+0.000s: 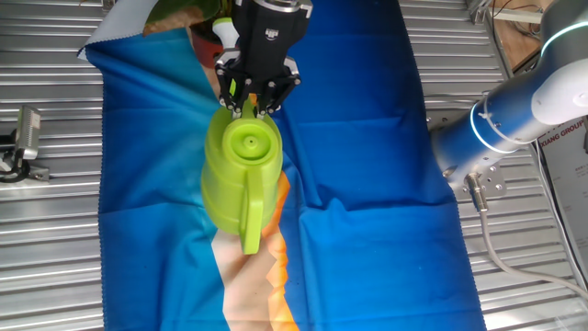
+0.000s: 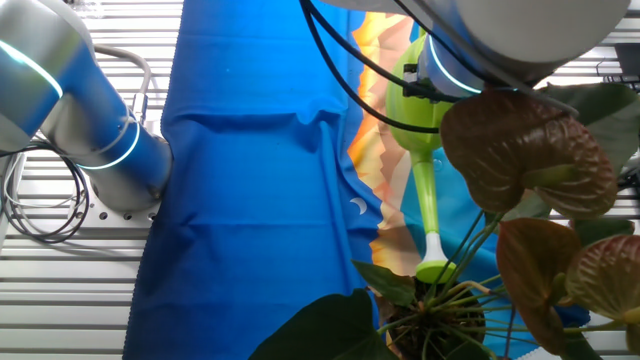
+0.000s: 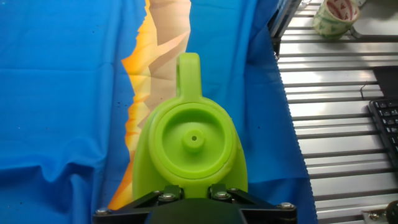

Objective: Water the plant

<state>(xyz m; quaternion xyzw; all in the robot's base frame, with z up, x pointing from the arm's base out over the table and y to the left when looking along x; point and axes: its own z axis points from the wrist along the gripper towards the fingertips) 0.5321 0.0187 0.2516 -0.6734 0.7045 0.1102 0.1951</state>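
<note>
My gripper (image 1: 255, 95) is shut on the spout end of the lime-green watering can (image 1: 241, 165), whose round lid and handle face away from me. In the hand view the can (image 3: 193, 143) fills the centre, with my gripper (image 3: 193, 194) clamped on its near edge. In the other fixed view the can (image 2: 412, 95) has its long spout running down to the plant (image 2: 525, 150). The spout's tip is just above the stem base. The plant has large reddish-brown leaves and dark green leaves. Only a bit of the plant (image 1: 179, 11) shows at the top of one fixed view.
A blue cloth (image 1: 358, 138) with an orange and beige pattern covers the slatted metal table (image 1: 46, 239). The arm's base (image 1: 505, 119) stands at the right. A roll of tape and a keyboard (image 3: 388, 124) lie beyond the cloth. A metal fitting (image 1: 23, 142) sits at the left.
</note>
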